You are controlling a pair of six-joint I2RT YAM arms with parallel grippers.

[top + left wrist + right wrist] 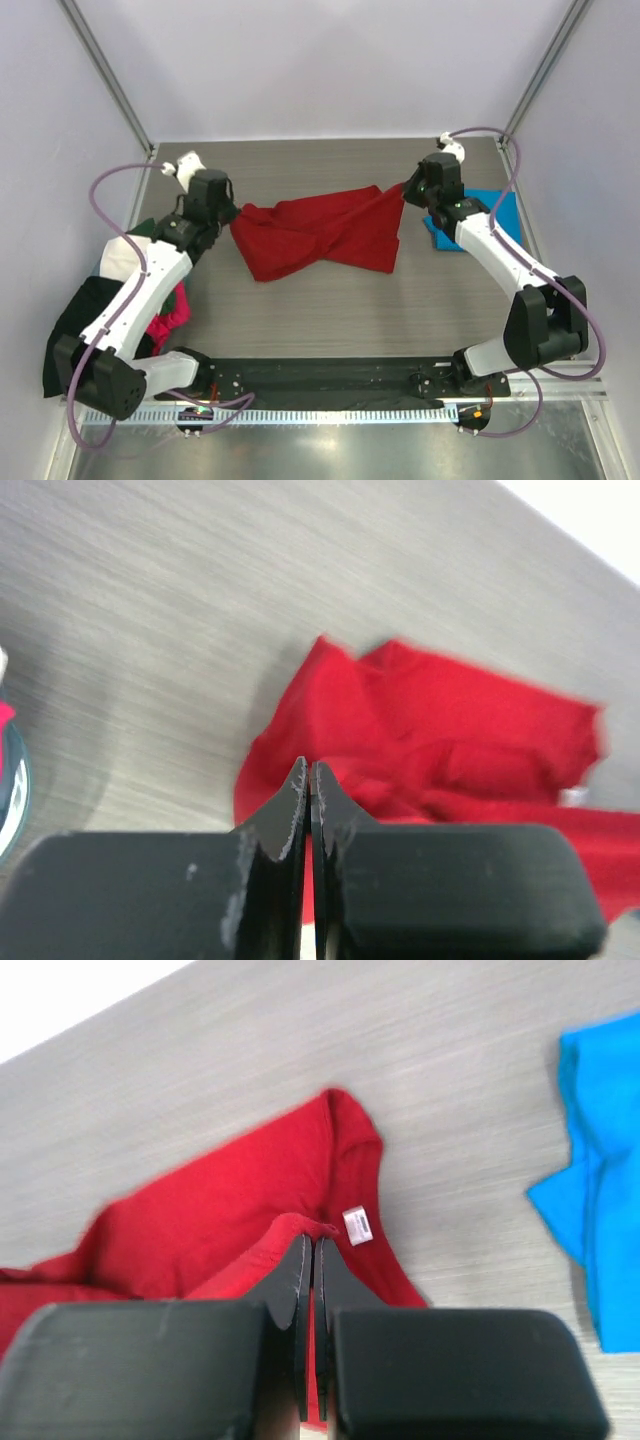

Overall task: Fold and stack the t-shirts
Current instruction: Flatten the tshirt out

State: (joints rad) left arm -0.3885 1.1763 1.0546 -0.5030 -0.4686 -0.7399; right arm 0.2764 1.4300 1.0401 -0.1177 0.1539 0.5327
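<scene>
A deep red t-shirt (320, 235) hangs crumpled between my two grippers over the middle of the table. My left gripper (232, 215) is shut on its left end; the left wrist view shows the jaws (308, 765) pressed together with red cloth (450, 730) in the slit. My right gripper (405, 190) is shut on the right end. In the right wrist view its tips (310, 1240) pinch a red fold (220, 1200) beside the white neck label (357, 1225). A bright blue t-shirt (495, 210) lies flat at the right, partly under the right arm, and appears as blue cloth (600, 1200) at that view's right edge.
A heap of other shirts lies at the table's left edge under the left arm: black (85, 310), white (115, 255) and magenta (170, 320). White walls close in the table at the back and both sides. The arm bases stand on a black rail (320, 375) at the near edge.
</scene>
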